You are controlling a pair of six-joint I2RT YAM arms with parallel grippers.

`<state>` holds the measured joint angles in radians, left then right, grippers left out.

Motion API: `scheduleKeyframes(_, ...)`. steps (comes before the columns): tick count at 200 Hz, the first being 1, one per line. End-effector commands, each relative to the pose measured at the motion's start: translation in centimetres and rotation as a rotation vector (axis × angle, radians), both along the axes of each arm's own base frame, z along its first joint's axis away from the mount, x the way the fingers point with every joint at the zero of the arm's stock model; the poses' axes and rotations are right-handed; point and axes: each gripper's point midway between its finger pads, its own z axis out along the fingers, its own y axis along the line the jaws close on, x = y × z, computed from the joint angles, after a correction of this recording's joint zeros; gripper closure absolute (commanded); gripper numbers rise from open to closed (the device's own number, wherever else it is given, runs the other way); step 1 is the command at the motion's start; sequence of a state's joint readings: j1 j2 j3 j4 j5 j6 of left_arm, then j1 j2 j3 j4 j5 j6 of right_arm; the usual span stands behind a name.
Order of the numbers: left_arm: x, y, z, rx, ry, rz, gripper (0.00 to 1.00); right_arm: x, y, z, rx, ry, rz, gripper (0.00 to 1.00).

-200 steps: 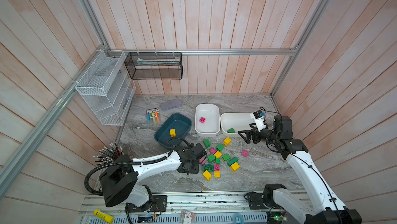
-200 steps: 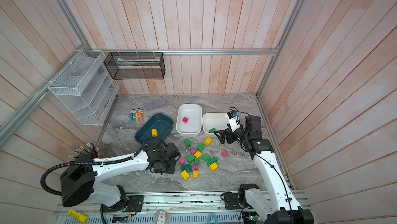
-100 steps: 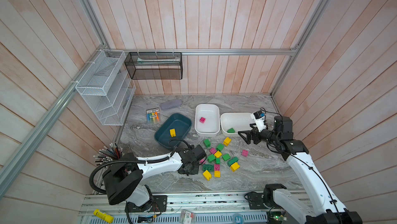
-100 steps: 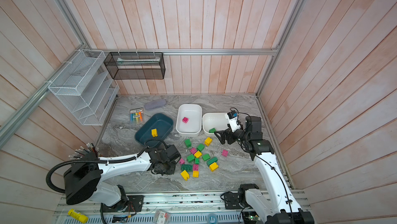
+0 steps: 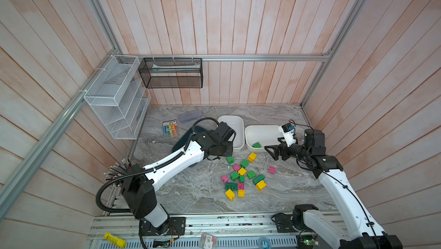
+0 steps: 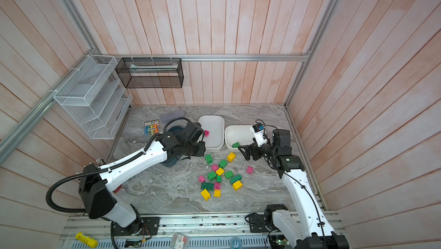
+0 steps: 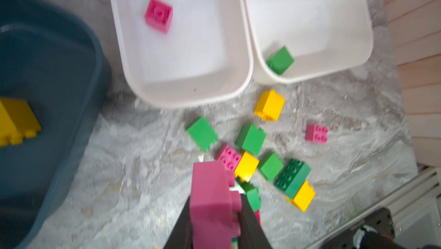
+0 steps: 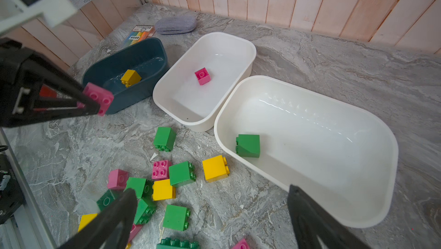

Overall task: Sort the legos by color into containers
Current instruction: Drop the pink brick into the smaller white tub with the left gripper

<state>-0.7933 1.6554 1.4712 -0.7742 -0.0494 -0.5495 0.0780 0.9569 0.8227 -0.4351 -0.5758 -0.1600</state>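
The left gripper [image 7: 214, 208] is clamped tight on a pink brick [image 7: 211, 197], lifted clear of the table [image 8: 310, 52] near the teal tub [image 8: 148, 54]. One yellow brick [image 8: 130, 77] sits in that tub. The middle white tub [image 8: 214, 102] holds a second pink brick [image 8: 202, 76], and the right white tub [image 8: 310, 152] holds a green brick [image 8: 248, 145]. The right gripper [image 5: 270, 152] hangs wide open and empty by that tub's near rim, beside the loose pile [image 8: 163, 190] of bricks.

Bright even light, soft shadows, left wrist view blurred
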Motion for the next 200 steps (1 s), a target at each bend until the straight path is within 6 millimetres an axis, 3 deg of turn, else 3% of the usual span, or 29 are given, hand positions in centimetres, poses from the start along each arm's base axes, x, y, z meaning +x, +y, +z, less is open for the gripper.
scheduleKeyframes(1,4.3,-0.9,-0.9,0.05,-0.063,-0.07,0.78,0.3,0.0,1.4,0.0,-0.038,-0.009,0.02)
scheduleKeyframes(39,13.2,-2.1,-1.9,0.027,-0.147,-0.017,0.78,0.7,0.1,1.4,0.011,-0.038,-0.012,0.02)
scheduleKeyframes(54,15.6,-2.1,-3.5,0.056,-0.151,-0.011,0.78,0.8,0.0,1.5,0.005,-0.04,-0.014,0.02)
scheduleKeyframes(96,21.3,-1.9,-5.6,0.08,-0.219,0.032,0.78,1.3,-0.1,1.3,-0.015,-0.034,-0.015,0.02)
scheduleKeyframes(116,22.6,-2.1,-7.4,0.129,-0.221,0.016,0.78,1.4,-0.2,1.3,-0.013,-0.031,-0.016,0.02)
scheduleKeyframes(147,22.7,-1.5,-10.1,0.188,-0.171,0.025,0.75,1.5,-0.3,1.4,-0.026,-0.034,-0.018,0.02)
scheduleKeyframes(177,22.3,-0.8,-10.5,0.217,-0.155,0.027,0.63,1.7,-0.4,1.4,-0.042,-0.036,-0.012,0.02)
scheduleKeyframes(200,21.6,-1.3,-8.2,0.166,-0.167,0.014,0.5,1.9,-0.5,1.6,-0.043,-0.042,-0.014,0.02)
